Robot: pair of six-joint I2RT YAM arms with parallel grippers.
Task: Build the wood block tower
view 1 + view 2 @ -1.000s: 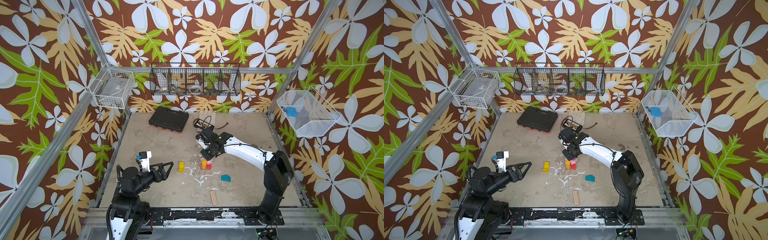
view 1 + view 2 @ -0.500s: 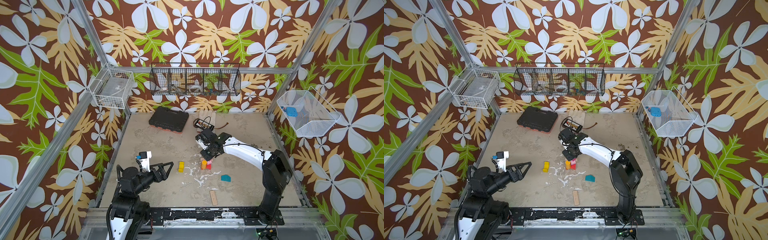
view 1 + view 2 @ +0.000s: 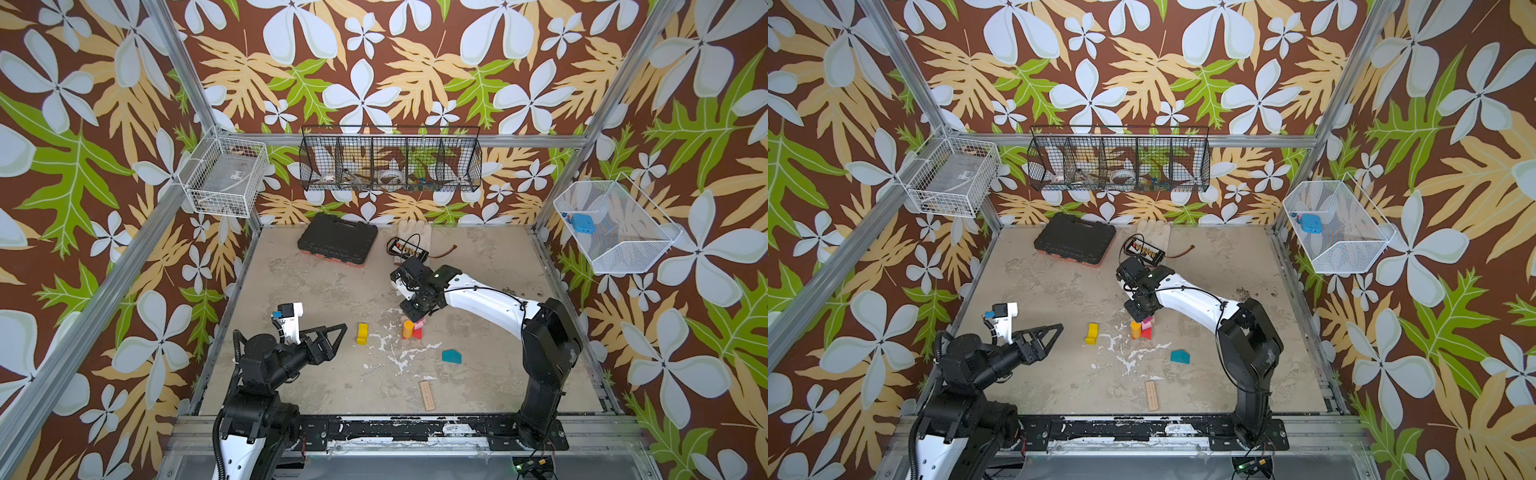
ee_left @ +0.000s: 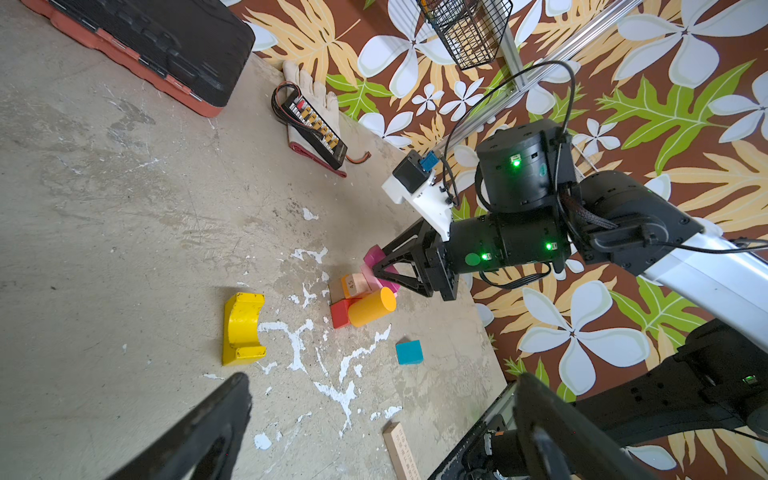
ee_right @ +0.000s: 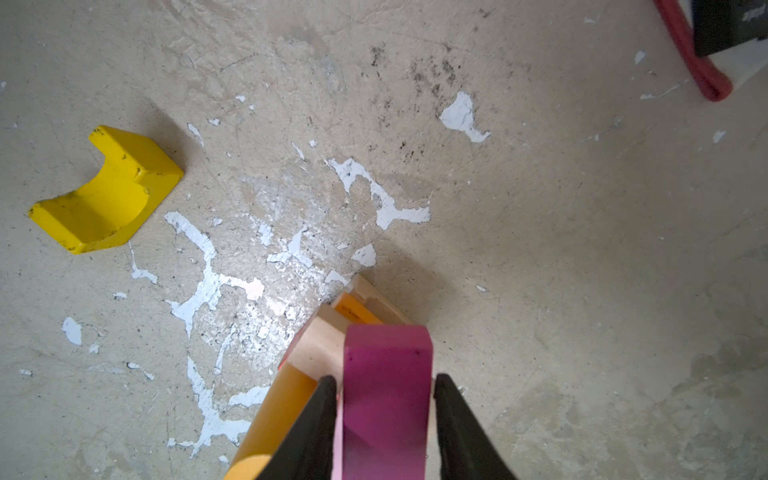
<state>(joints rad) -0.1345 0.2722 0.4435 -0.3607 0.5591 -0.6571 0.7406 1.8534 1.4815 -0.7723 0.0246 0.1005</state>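
At the middle of the tabletop point(image 3: 316, 291), the right fingers point(image 5: 311, 424) are flanking the magenta block point(image 5: 386, 395) atop the low tower point(image 3: 413, 328), with slim gaps showing, so seemingly released. Building is looking partway done. The yellow arch point(image 3: 362, 333) on the left, and the teal pentagon point(image 3: 451, 356) and plain bar point(image 3: 427, 395) nearer, are lying unstacked. The left fingers point(image 4: 199, 436) are hanging spread and empty at near left.

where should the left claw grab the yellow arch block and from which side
Probably from straight above with the open left claw, which is nearest. The yellow arch block lies on its straight back on the table, notch opening up, nothing touching it. Put one jaw on each flat side face, pinching the bridge.
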